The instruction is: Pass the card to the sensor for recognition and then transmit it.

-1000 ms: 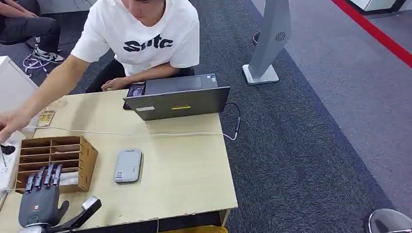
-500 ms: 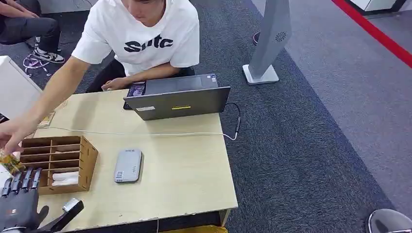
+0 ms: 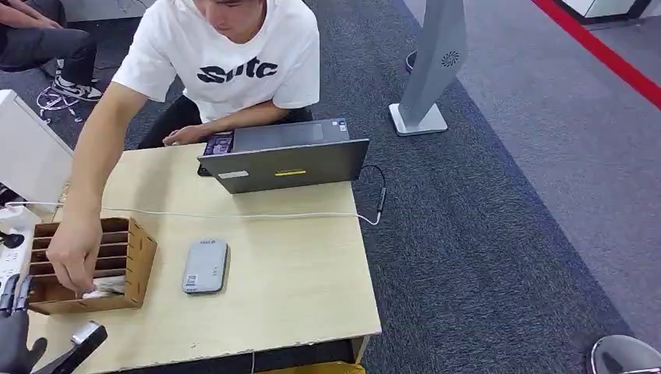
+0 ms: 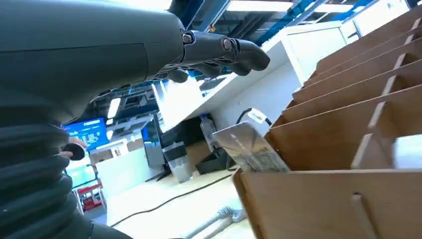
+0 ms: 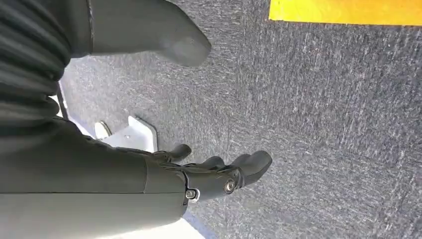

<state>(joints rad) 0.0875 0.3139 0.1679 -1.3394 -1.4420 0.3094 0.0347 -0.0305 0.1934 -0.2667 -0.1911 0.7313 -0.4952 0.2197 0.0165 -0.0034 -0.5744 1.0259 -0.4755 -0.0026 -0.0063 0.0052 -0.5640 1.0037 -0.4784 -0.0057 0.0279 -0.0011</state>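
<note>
The task looks barely begun: the left hand [image 3: 17, 335] hovers empty, fingers [image 4: 219, 50] loosely spread, beside the wooden rack [image 3: 117, 265] where a person's hand [image 3: 74, 253] sets a card [image 4: 249, 147], while the right hand [image 5: 209, 174] hangs open over carpet and the sensor [image 3: 206, 266] on the table [image 3: 296, 280] waits.

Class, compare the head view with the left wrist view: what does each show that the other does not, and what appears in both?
Head view alone: the person's hand reaching into the wooden organizer, the grey card reader beside it, the laptop and the white cable across the table.

Left wrist view alone: a card leaning at the organizer's end, and shelves and a lit ceiling behind.

Both: the organizer and the left hand, fingers apart, holding nothing.
</note>
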